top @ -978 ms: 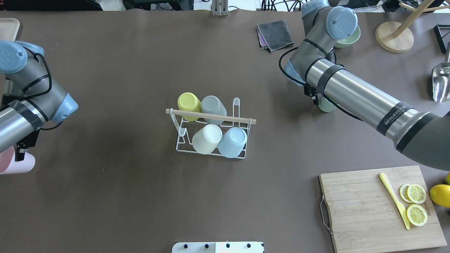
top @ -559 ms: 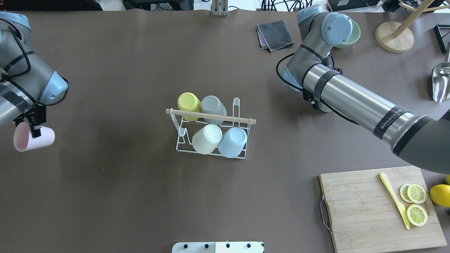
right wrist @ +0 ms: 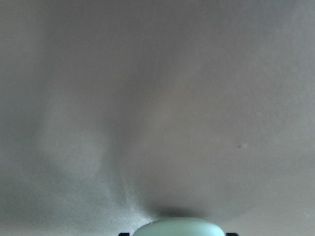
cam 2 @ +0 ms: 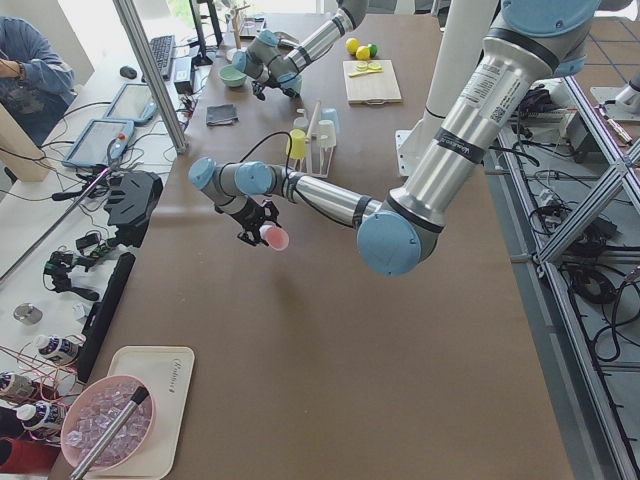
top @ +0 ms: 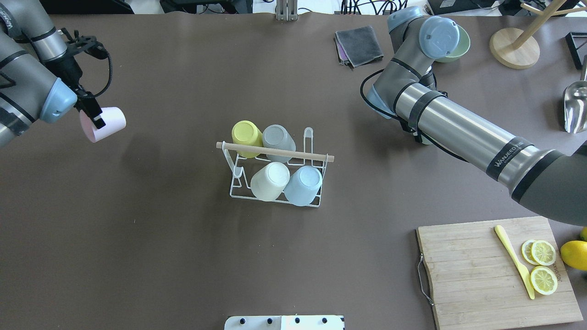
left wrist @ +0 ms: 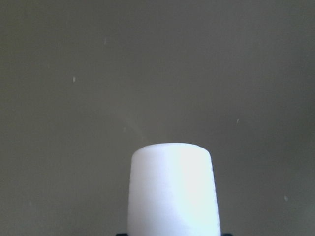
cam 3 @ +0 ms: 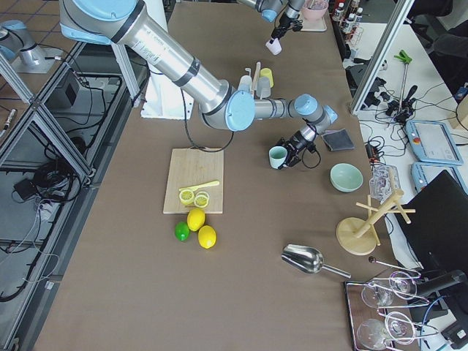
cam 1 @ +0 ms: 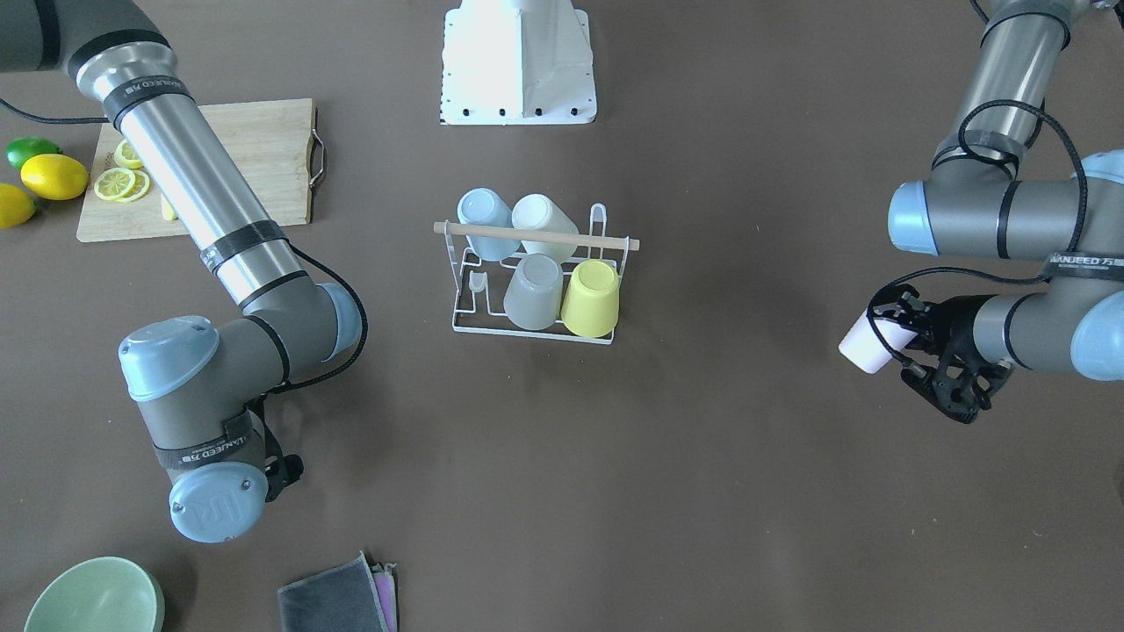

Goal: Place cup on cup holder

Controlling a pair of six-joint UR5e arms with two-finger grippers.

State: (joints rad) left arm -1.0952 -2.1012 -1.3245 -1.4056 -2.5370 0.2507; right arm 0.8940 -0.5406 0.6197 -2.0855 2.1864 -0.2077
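The white wire cup holder [top: 275, 151] with its wooden rod stands mid-table, also in the front view [cam 1: 536, 234]. It carries a yellow [top: 246, 133], a grey [top: 277, 140], a cream [top: 270, 181] and a blue cup [top: 302, 185], all upside down. My left gripper [top: 94, 120] is shut on a pink cup [top: 107, 123], held on its side in the air far to the left of the holder; it shows at the bottom of the left wrist view [left wrist: 172, 191]. My right gripper [cam 3: 290, 154] is closing on a mint green cup [cam 3: 277, 156], low over the table right of the holder and mostly hidden under the arm from overhead.
A cutting board [top: 472, 275] with lemon slices and a yellow knife lies near right. A grey cloth [top: 360, 44], a green bowl [top: 458, 48], a wooden stand [top: 513, 48] and a metal scoop [top: 575, 105] sit at the far right. The right arm spans that side.
My left arm has swung the pink cup from the near left edge away from the robot and to the right. The right arm has shifted slightly and is closing its gripper on the green cup.
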